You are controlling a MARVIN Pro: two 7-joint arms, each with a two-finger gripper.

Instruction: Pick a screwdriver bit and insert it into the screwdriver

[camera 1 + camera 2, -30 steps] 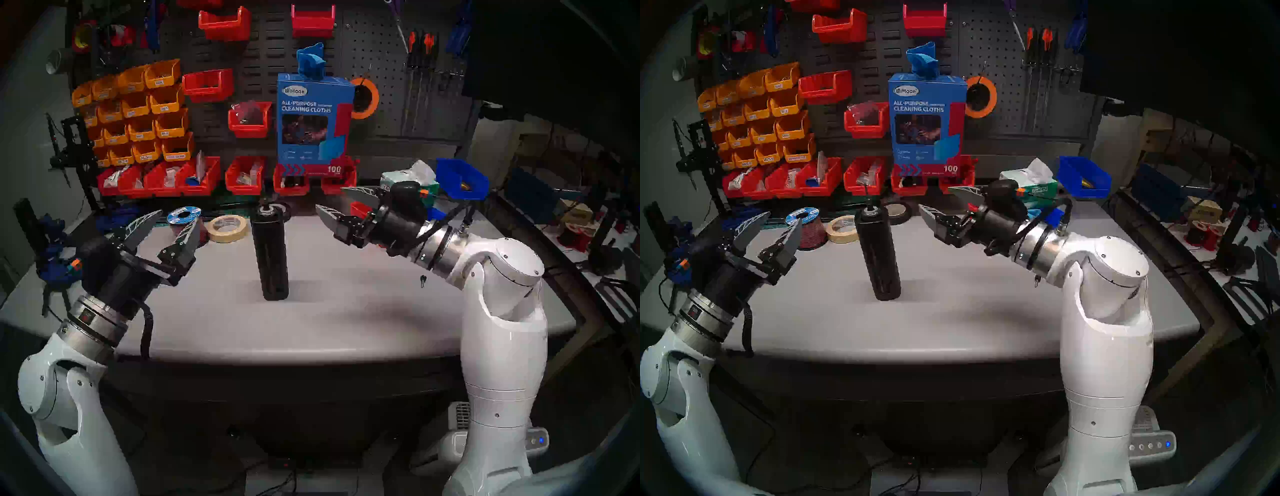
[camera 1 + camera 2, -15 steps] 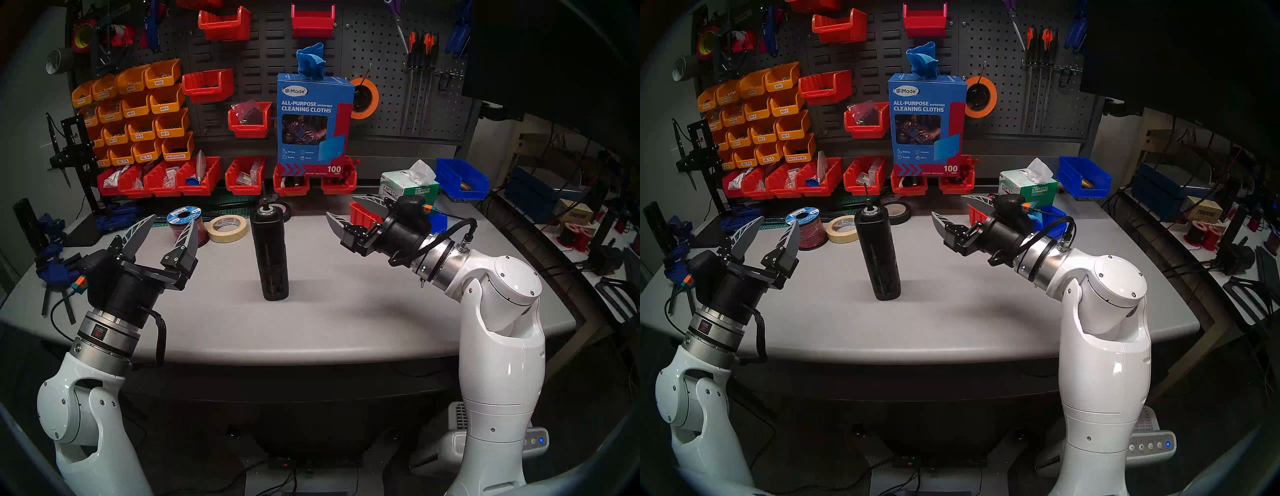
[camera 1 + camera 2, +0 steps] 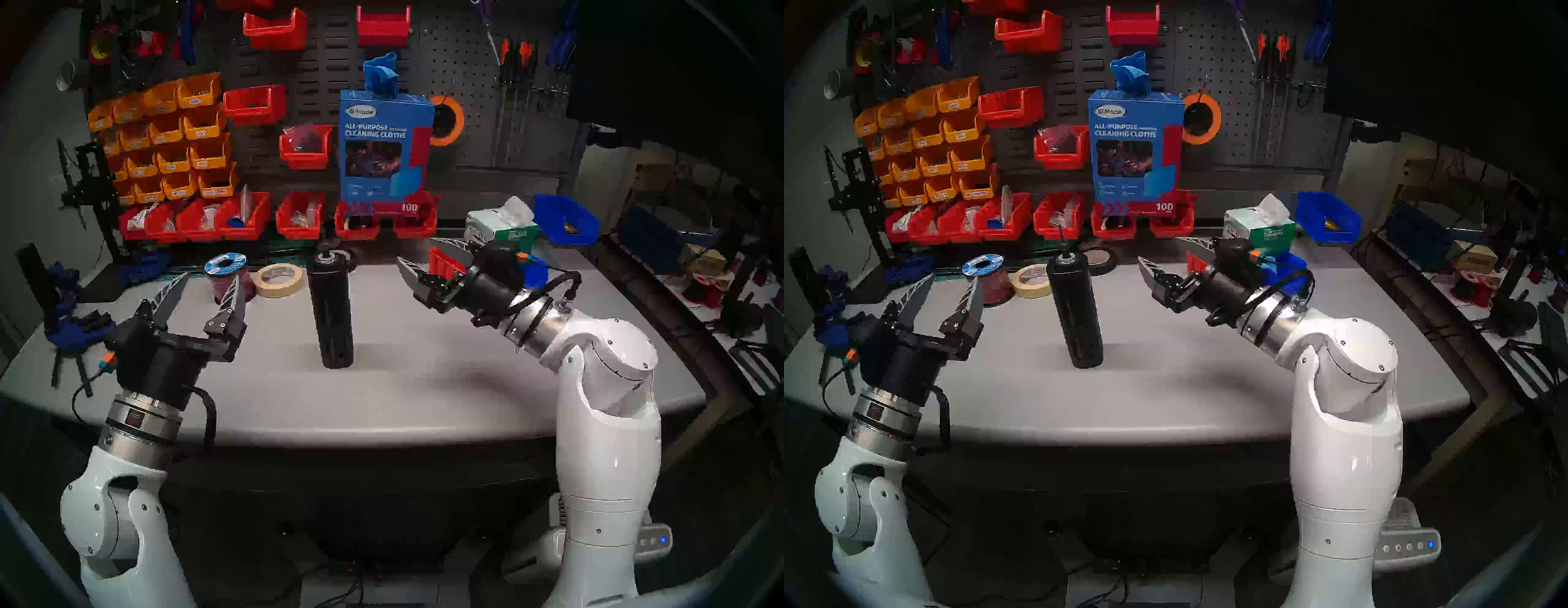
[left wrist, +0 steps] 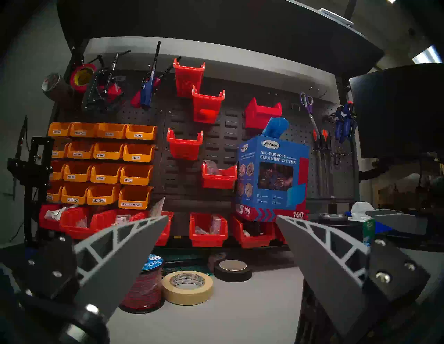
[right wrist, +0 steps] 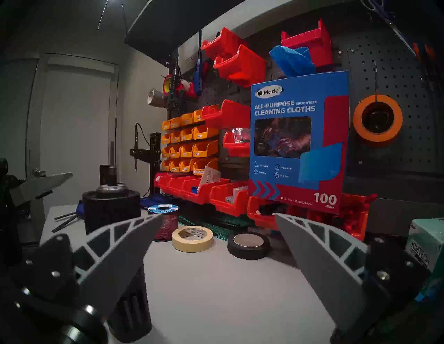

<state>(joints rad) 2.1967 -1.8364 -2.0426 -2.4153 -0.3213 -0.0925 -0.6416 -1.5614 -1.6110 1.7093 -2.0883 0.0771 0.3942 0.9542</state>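
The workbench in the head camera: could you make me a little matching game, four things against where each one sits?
Things:
1. black screwdriver
2. masking tape roll
3. Kimtech tissue box
4. cleaning cloths box

Places:
A. against the pegboard, over the red bins
B. upright at the table's middle
C. flat on the table, left of the screwdriver
D. far right of the table, beside the blue bin

Pairs: 1-B, 2-C, 3-D, 4-A

Upright black screwdriver (image 3: 330, 310), bit (image 3: 1061, 240) atop.
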